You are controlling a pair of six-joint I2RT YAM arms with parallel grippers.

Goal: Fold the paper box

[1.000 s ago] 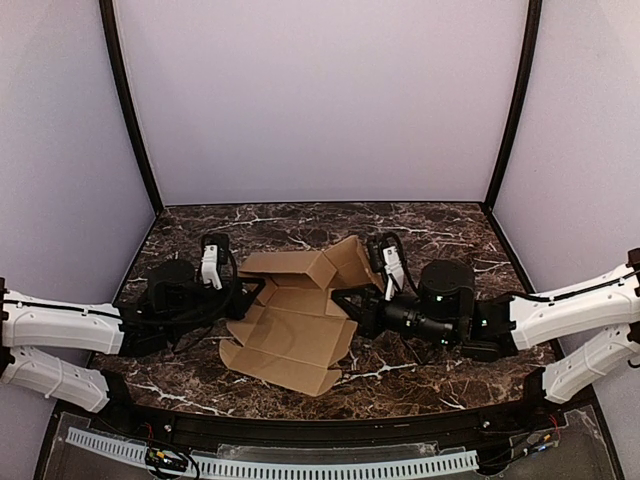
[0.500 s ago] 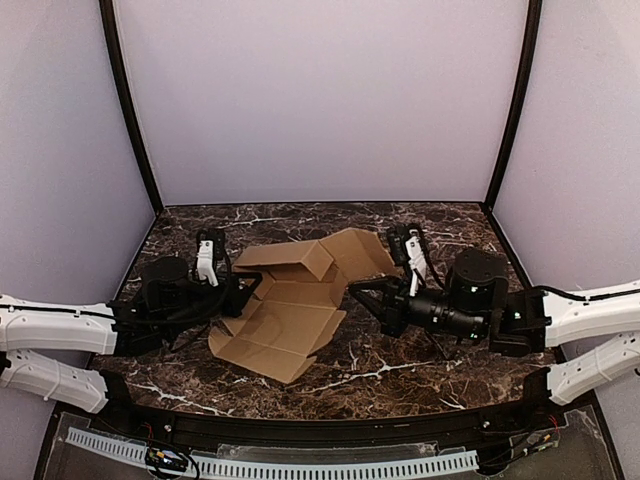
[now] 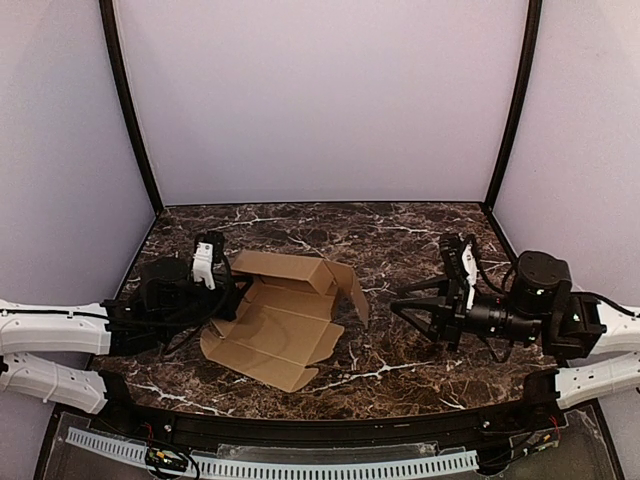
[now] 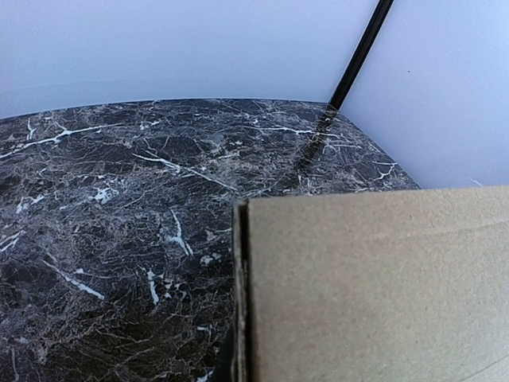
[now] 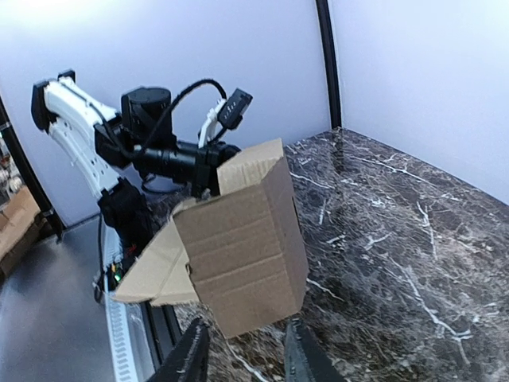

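Observation:
The paper box [image 3: 280,322] is a brown cardboard cut-out held partly unfolded above the marble table, with its rear panel raised and a right flap [image 3: 352,288] bent over. My left gripper [image 3: 240,284] is shut on the box's left rear edge. In the left wrist view the cardboard [image 4: 374,286] fills the lower right and hides the jaws. My right gripper [image 3: 397,302] is open and hangs apart from the box, to its right. In the right wrist view the two dark fingers [image 5: 191,360] stand spread, with the box [image 5: 238,255] beyond them and nothing between them.
The dark marble table [image 3: 400,235] is enclosed by pale walls, with black corner posts [image 3: 130,110] at the back left and right. A black rail and a perforated white strip [image 3: 300,466] run along the near edge.
My right gripper has let go of the box's right flap, opened and drawn back to the right. The flap now slants outward, and the box has moved slightly left with the left gripper.

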